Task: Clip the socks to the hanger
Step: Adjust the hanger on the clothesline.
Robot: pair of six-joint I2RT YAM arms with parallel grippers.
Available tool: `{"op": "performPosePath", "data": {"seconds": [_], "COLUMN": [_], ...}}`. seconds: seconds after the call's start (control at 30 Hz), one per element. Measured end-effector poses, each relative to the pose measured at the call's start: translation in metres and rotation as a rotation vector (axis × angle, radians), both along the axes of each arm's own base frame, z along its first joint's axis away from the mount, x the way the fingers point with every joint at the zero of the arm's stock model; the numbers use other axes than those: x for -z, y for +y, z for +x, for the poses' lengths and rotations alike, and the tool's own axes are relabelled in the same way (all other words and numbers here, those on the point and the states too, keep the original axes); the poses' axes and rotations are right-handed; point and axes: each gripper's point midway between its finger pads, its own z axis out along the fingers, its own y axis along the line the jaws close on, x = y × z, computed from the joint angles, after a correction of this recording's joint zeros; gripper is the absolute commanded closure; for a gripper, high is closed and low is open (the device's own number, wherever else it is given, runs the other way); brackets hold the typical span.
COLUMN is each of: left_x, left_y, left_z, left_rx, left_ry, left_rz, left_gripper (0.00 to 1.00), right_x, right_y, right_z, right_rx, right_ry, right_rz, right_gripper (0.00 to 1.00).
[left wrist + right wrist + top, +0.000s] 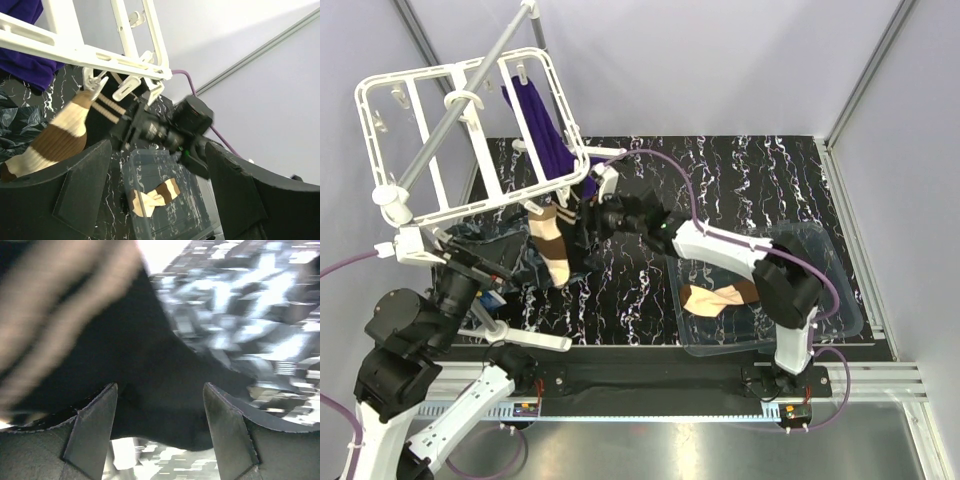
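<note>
The right gripper (160,385) is spread wide; beyond it we see a blurred black sock (150,350), perhaps untouched. The left gripper (159,144), at 8 o'clock overhead, gapes empty.

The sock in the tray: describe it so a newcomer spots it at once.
On the right of the table sits a clear tray. The sock lies flat inside it, striped peach and brown, like the one that hangs from the hanger.

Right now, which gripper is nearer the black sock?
Right. The right gripper is right at the black sock, which fills the view just ahead of its open jaws. The left gripper sits back to the left, past the hanging striped sock.
</note>
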Motion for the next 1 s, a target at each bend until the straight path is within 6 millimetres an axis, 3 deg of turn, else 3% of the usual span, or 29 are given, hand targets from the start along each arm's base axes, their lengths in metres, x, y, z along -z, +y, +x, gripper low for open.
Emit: {"op": "performPosePath", "data": {"seconds": [0.13,0.23,0.33,0.5,0.63,0.73,1.0], "left_x": [0.000,0.001,0.000,-0.009,-0.014,-0.011,0.006], "left_y": [-0.003,-0.006,-0.009,-0.014,-0.022,-0.033,-0.058], "left_z": [0.001,0.002,0.001,0.001,0.004,0.010,0.025], "left_rx": [0.011,0.024,0.037,0.062,0.091,0.125,0.201], "left_ry": [0.005,0.008,0.005,-0.025,-0.039,-0.031,0.030], "left_rz": [0.002,0.004,-0.002,-0.020,-0.027,-0.022,-0.004], "left_gripper": [0.19,0.19,0.20,0.21,0.24,0.26,0.34], "right_x": [-0.037,-0.057,-0.066,-0.064,-0.066,-0.080,-0.117], "right_y": [0.015,0.010,-0.003,-0.038,-0.072,-0.096,-0.139], "right_z": [-0.049,-0.068,-0.073,-0.069,-0.058,-0.040,0.039], "right_rx": [-0.047,-0.050,-0.021,0.074,0.167,0.229,0.295], "right_ry": [0.004,0.007,0.004,-0.042,-0.160,-0.298,-0.604], "right_rz": [0.085,0.124,0.124,0.006,-0.099,-0.154,-0.152], "right_gripper": [0.25,0.25,0.25,0.24,0.24,0.29,0.35]}}
